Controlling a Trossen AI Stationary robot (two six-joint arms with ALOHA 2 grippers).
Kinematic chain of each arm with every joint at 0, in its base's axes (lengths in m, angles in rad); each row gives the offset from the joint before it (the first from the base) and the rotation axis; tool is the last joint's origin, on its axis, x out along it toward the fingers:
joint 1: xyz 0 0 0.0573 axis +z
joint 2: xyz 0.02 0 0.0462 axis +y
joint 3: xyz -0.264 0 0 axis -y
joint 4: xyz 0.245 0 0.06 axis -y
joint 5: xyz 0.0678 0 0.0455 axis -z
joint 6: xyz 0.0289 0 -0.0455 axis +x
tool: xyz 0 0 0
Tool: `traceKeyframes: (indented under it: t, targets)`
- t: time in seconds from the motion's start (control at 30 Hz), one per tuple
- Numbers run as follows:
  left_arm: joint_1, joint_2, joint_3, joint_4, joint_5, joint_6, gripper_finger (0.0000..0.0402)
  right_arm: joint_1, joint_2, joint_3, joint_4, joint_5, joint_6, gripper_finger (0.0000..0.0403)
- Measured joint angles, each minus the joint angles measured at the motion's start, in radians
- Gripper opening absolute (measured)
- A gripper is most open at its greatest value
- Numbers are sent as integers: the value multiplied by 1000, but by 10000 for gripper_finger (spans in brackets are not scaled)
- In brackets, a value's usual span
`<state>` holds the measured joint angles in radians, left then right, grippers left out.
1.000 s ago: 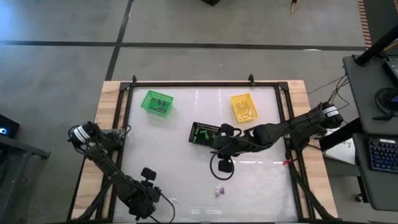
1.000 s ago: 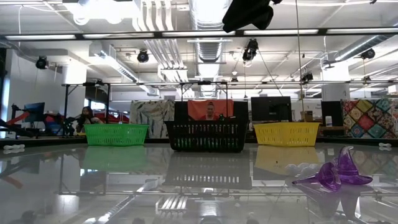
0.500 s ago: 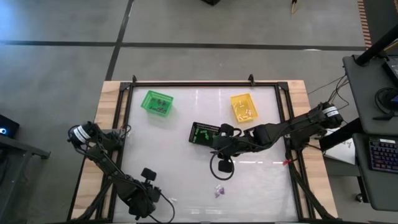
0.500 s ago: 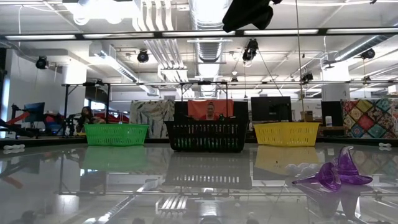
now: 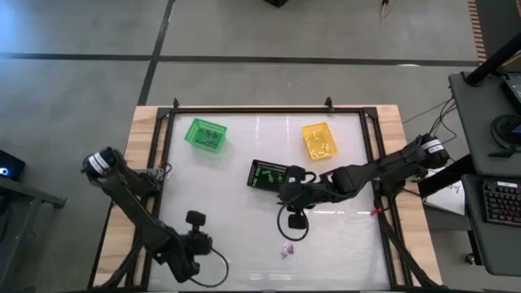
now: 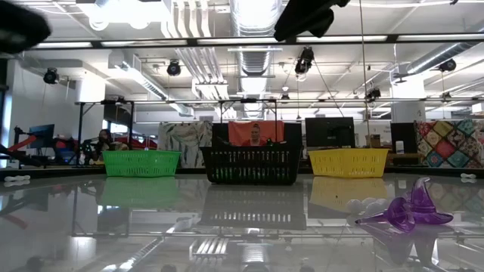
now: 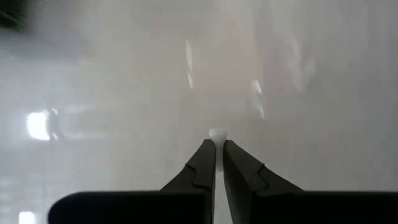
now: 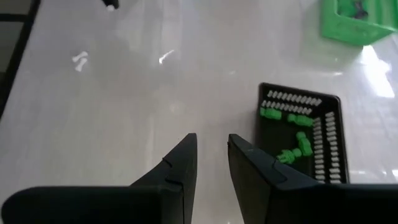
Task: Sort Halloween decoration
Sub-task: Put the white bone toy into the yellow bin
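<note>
From above, the black basket (image 5: 267, 173) sits mid-worktop (image 5: 236, 212) and is taken as the landmark here. The green basket (image 5: 205, 134) is found up and to the left of it, the yellow basket (image 5: 318, 140) up and to the right. The right claw (image 5: 286, 195) is parked just below the black basket's right end, with a loop of black cable (image 5: 294, 221) under it. A tiny purple trinket (image 5: 286, 250) is seen well below the basket, near the worktop's front edge. The left claw (image 5: 194, 218) is down-left of the basket, well apart from it.

At worktop height, the black basket (image 6: 250, 164) is flanked by the green basket (image 6: 141, 162) and the yellow basket (image 6: 349, 162). The purple trinket (image 6: 410, 211) is seen close to the camera, right of the basket, with a small white trinket (image 6: 364, 205) just beside it.

From the left wrist, the left claw (image 7: 217, 144) is seen pinched shut on a tiny white trinket (image 7: 217, 133) right at its tips, over bare worktop.

From the right wrist, the right claw (image 8: 210, 144) is seen slightly parted with nothing in it. Green trinkets (image 8: 290, 138) are seen lying inside the black basket (image 8: 300, 138), and another white trinket (image 8: 79, 60) is spotted well apart from it.
</note>
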<state>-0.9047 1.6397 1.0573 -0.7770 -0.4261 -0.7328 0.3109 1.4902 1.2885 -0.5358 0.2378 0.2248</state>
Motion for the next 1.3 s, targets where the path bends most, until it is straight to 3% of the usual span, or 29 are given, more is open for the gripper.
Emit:
traceKeyframes:
  t: [0.2, 0.33, 0.43, 0.63, 0.83, 1.13, 1.3]
  targets:
    - [0, -148, 0, 69, -309, 32, 0, 26, 0, -77, 188, -1, -84, 82]
    - [0, -215, 0, 208, -484, 196, 0, 31, 0, -161, 388, -2, -151, 82]
    - [6, -240, 0, 333, -545, 341, 0, 30, 0, -228, 562, -1, -221, 82]
    - [25, -249, -28, 561, -560, 509, 0, 35, 0, -320, 778, -2, -343, 82]
    - [49, -238, -201, 908, -559, 567, 0, 35, 0, -346, 817, -1, -371, 82]
    - [138, -234, -460, 1550, -559, 548, 0, 52, 0, -346, 833, -4, -458, 82]
    - [198, -234, -527, 1685, -523, 422, 0, 58, 0, -346, 842, -5, -485, 82]
